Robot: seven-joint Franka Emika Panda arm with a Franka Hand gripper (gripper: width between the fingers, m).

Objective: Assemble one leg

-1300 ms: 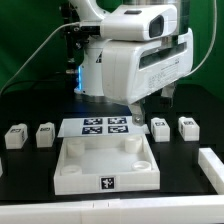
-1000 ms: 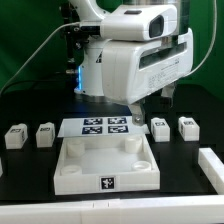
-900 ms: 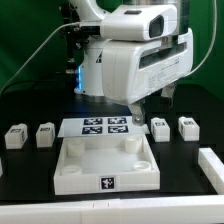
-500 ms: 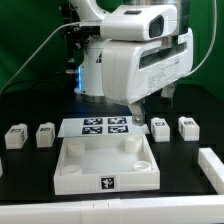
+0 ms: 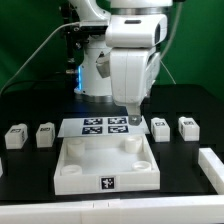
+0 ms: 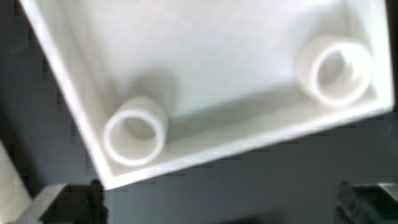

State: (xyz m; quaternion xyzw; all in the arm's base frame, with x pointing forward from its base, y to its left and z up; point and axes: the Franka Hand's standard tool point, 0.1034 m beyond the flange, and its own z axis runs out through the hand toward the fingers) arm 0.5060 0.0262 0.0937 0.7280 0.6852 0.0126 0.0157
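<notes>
A black matte table top (image 5: 30, 170) is carrying the work area. A green backdrop (image 5: 25, 35) is hanging behind it, filling the rear of the exterior view. Even, diffuse light is falling from above and casting only soft shadows on the table surface.

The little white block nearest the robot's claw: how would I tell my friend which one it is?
Find the big white tray in the middle. Behind it lies the marker board, with two small white blocks on each side. The leg is on the exterior view's right, the one of that pair nearer the board and the gripper.
</notes>
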